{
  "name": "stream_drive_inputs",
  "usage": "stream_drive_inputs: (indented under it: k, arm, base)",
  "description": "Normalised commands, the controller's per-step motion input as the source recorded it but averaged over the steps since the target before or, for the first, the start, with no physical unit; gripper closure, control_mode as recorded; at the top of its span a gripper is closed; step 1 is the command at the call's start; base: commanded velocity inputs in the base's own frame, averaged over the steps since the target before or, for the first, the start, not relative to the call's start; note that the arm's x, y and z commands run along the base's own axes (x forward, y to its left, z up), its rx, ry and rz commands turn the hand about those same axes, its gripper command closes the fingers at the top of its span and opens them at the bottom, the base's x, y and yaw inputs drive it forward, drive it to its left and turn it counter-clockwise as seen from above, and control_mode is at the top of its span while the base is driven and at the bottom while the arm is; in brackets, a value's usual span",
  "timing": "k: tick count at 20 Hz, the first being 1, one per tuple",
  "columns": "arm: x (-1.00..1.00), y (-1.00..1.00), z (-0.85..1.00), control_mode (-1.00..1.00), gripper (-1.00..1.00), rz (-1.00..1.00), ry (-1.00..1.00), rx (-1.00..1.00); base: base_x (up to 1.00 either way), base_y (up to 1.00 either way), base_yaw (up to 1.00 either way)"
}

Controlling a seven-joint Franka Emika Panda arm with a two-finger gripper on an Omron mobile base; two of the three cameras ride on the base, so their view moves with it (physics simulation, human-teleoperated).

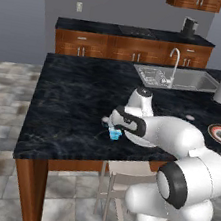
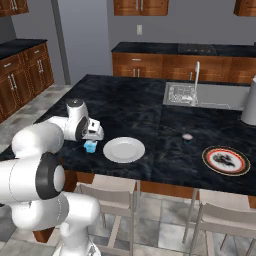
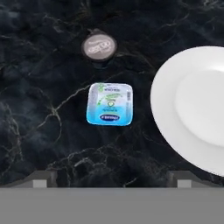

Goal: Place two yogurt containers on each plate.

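The worktop [image 3: 39, 131] is glossy black stone with pale veins. On it lies the plain white plate [image 2: 124, 149], round, smooth and bare. Just beside its rim sits 1 light blue yogurt cup [image 3: 110, 104], squarish with rounded corners and a printed foil lid, standing upright. Near it, on the side away from the camera in the hand view, is 1 dark round yogurt cup [image 3: 99, 45] with a pale grey top, apart from the blue cup. Another small cup [image 2: 187, 136] rests well apart, between the white plate and the patterned plate [image 2: 226, 160], whose dark centre and orange-red rim hold nothing.

The claw [image 2: 93, 131] hangs directly above the blue cup, not touching it; its 2 dark fingertips [image 3: 40, 180] stand wide apart in the hand view, the cup centred between them.
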Motion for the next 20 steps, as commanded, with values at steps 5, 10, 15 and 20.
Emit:
stream_drive_inputs:
  k: [5, 10, 15, 20]
  arm:
    - [0.12, 0.04, -0.33, -1.00, -1.00, 0.00, 0.00, 0.00]
    - [0.25, 0.03, -0.36, -1.00, -1.00, 0.00, 0.00, 0.00]
    - [0.27, 0.06, -0.26, -1.00, -1.00, 0.00, 0.00, -0.01]
    - [0.24, 0.01, -0.15, -1.00, -1.00, 0.00, 0.00, -0.02]
  base:
    - [0.00, 0.00, 0.00]
    - [0.00, 0.00, 0.00]
    - [0.00, 0.00, 0.00]
    - [0.00, 0.00, 0.00]
